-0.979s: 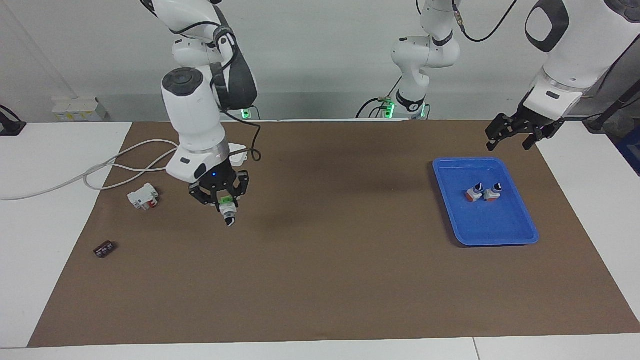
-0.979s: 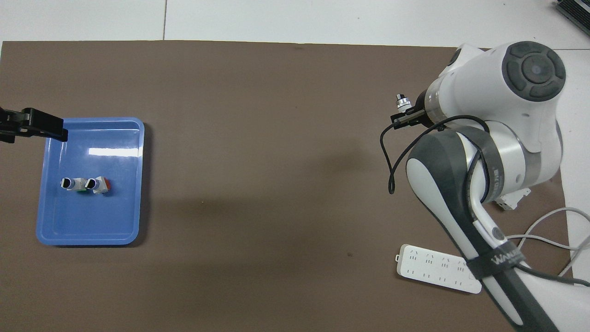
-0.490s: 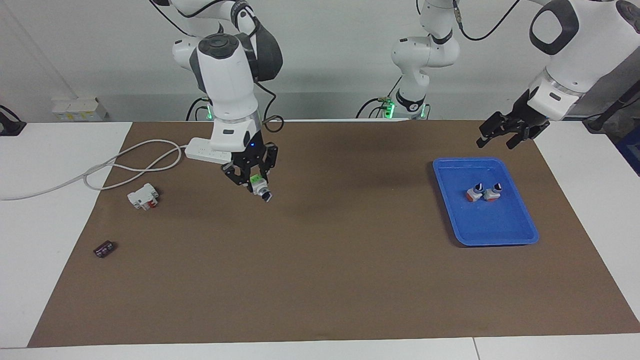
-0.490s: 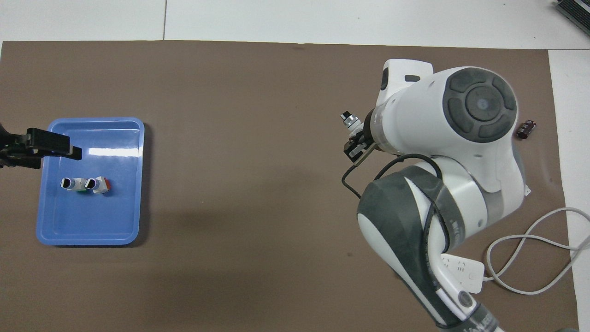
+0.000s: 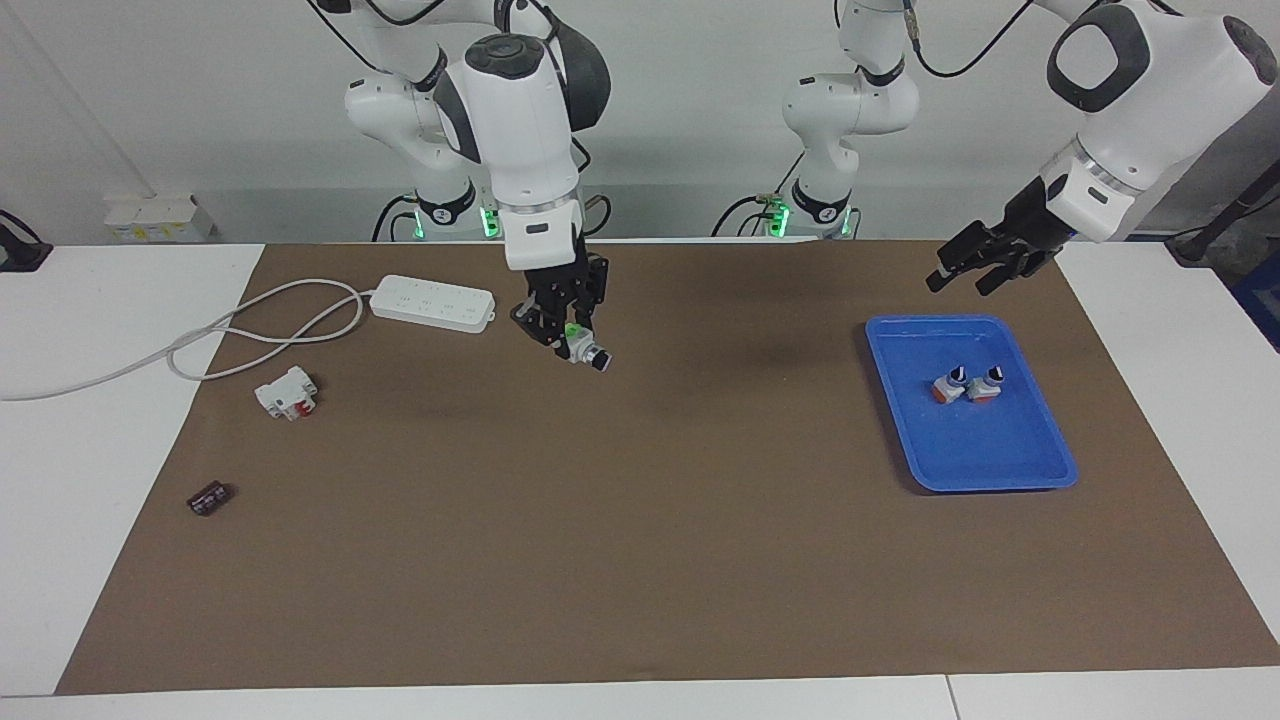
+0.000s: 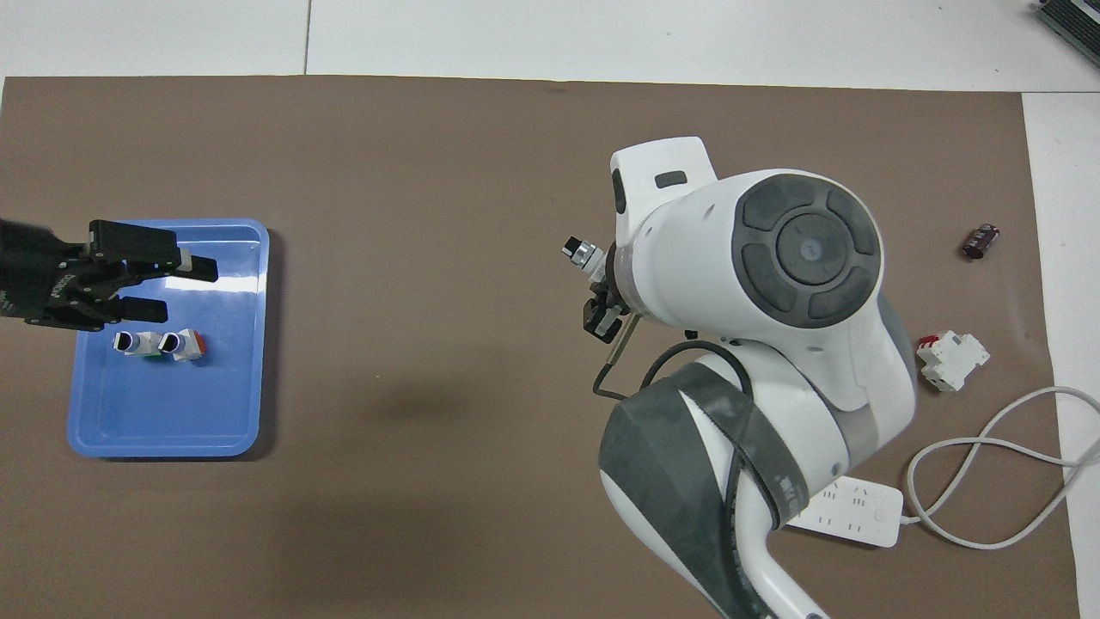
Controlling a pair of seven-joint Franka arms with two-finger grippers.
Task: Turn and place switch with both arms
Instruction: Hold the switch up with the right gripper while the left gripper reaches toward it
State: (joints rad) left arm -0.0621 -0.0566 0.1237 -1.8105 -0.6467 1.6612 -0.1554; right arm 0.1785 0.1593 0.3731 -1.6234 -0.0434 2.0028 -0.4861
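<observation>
Facing view: right pincer (image 5: 566, 336) is gripping the switch (image 5: 583, 351) by its green end, up over the desk's (image 5: 640, 560) middle; left pincer (image 5: 978, 268) is hanging open over the tray (image 5: 905, 420). Handover is needing steady alignment onto the knob.

A plain pale wall (image 5: 680, 150) rises at the back, and a brown mat (image 5: 640, 560) covers the white worktop (image 5: 90, 560), evenly lit.

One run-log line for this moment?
right end effector: shut on switch, airborne mid-table | left end effector: open, over blue tray edge | handover: not yet
</observation>
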